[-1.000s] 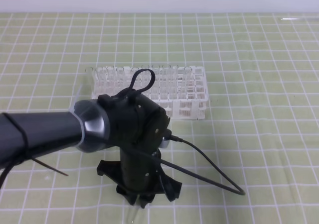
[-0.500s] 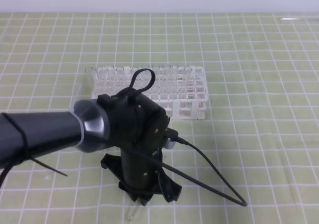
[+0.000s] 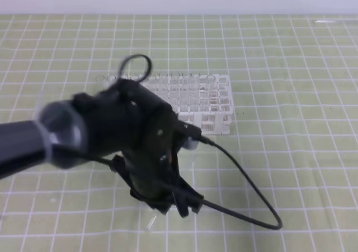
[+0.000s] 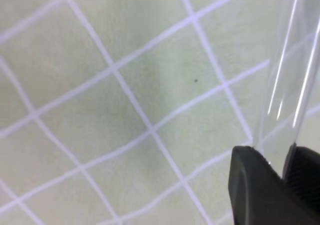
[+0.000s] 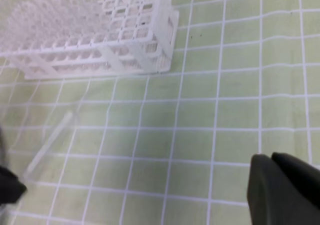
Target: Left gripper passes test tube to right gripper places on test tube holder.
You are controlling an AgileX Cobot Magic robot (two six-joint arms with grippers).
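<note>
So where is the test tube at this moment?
The test tube is gripped in the left gripper, low on the left of the exterior high view, in front of the test tube holder and above the checked cloth.

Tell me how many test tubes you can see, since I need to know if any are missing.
1. The test tube is clamped in the left gripper, above the cloth. The test tube holder looks empty, though clear tubes could escape notice.

left arm [image 3: 84, 131]: dark grey tube, silver-grey collar, black wrist housing | cable [image 3: 240, 176]: thin black, loops off wrist; second small loop on top | left gripper [image 3: 168, 199]: black | right gripper [image 5: 285, 187]: black, matte
</note>
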